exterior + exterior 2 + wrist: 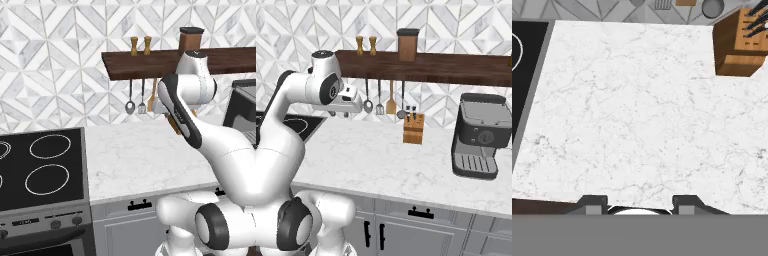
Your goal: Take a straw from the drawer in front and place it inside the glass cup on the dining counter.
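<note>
Gripper (639, 200): raised above the marble worktop (637, 110), pointing down; jaws apart, nothing between them.

Drawer (421, 212): shut, its flat grey front with small black bar handle below the worktop edge, well beneath the gripper and on the robot's side.

Straw, glass cup, dining counter: not located; the straw is presumably inside the shut drawer.

Cooktop (40, 167): to the gripper's left.

Knife block (413, 128): beyond the gripper, near the wall, to its right.

Coffee machine (478, 135): farther right.

Risks, judged: descending toward the handle, the fingers could strike the overhanging worktop lip; a shallow grip on that short bar might slip mid-pull.
</note>
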You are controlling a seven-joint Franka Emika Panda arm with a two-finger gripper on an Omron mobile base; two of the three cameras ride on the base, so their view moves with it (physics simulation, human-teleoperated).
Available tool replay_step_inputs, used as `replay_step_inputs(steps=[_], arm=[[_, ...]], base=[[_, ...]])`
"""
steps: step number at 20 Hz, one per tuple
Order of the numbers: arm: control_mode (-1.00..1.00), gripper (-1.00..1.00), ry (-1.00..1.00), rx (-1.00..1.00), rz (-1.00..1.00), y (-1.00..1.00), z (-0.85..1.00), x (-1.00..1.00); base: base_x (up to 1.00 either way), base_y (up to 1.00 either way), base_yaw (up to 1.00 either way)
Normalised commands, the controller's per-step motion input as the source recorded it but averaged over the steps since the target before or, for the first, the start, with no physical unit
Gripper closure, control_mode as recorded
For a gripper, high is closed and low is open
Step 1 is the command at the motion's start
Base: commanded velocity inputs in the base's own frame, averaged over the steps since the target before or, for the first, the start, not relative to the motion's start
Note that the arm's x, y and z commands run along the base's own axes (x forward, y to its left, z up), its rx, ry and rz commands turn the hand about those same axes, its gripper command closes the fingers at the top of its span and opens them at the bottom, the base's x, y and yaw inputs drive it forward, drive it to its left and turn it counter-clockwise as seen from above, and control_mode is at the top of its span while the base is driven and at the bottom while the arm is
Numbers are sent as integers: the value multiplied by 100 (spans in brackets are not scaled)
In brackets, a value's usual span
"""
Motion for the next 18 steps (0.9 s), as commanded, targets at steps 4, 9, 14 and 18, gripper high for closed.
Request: replay_step_inputs(steps=[4, 9, 14, 18], arm=[[100, -100, 0, 0, 0, 0, 0, -1], [100, -100, 0, 0, 0, 0, 0, 0], [100, -100, 0, 0, 0, 0, 0, 0], [100, -100, 0, 0, 0, 0, 0, 0]], base=[[-31, 0, 0], [-100, -1, -1], [-44, -28, 9], [35, -70, 40]])
